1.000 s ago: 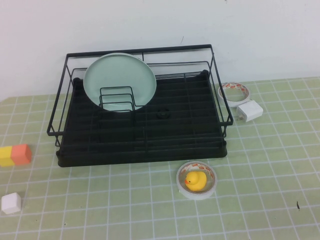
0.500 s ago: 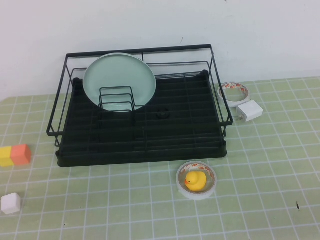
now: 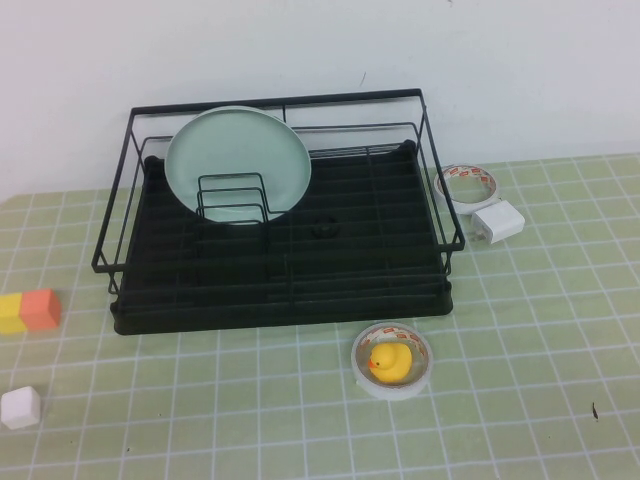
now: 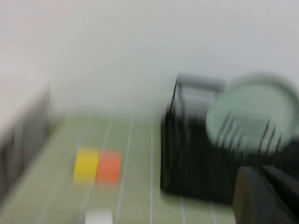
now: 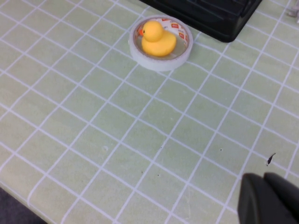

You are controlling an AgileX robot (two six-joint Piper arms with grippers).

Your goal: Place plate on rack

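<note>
1. Plate [image 3: 238, 163]: pale mint-green, stood on edge in the rear-left part of the rack, leaned back against the rear wires, with a small upright wire divider [image 3: 232, 196] in front of it. It is also seen, blurred, in the left wrist view [image 4: 252, 114].
2. Rack [image 3: 290, 290]: black wire frame on a black tray base, set on the green gridded surface [image 3: 520, 400].
3. Tape roll [image 3: 394, 361]: just in front of the rack, with a yellow duck [image 3: 389, 359] sat inside it.
4. Second tape roll [image 3: 468, 186] and white block [image 3: 499, 222]: just beside the rack's right end.
5. Yellow-and-orange block [image 3: 29, 310] and white cube [image 3: 21, 407]: left of the rack, apart from it.
6. Left hand [image 4: 264, 196]: seen only in its own wrist view, near the rack's left end; fully shut, holding nothing.
7. Right hand [image 5: 271, 198]: seen only in its own wrist view, above bare surface, holding nothing; fully shut.
</note>
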